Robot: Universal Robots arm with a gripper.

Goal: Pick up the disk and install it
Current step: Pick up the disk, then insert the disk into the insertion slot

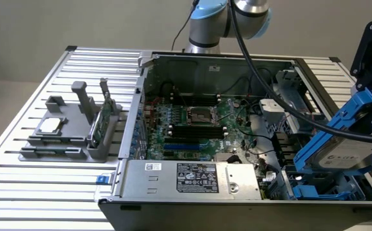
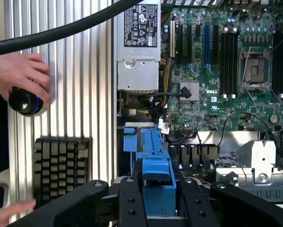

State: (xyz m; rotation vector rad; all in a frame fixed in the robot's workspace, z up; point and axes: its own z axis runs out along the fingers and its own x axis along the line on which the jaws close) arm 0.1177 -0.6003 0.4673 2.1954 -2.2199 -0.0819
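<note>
On the exterior view's left, a grey plastic holder cradles a small square silver chip lying flat and a thin green circuit card standing upright, both parked well apart from the work. In the middle, the open grey metal computer case lies on its side with its green motherboard facing up, so the arm can reach in from above. At the right, the black gripper has its jaws clamped on the blue carrier of the silver-grey disk. The disk hangs tilted just above the blue-railed drive bay, seemingly angled to match that slot.
</note>
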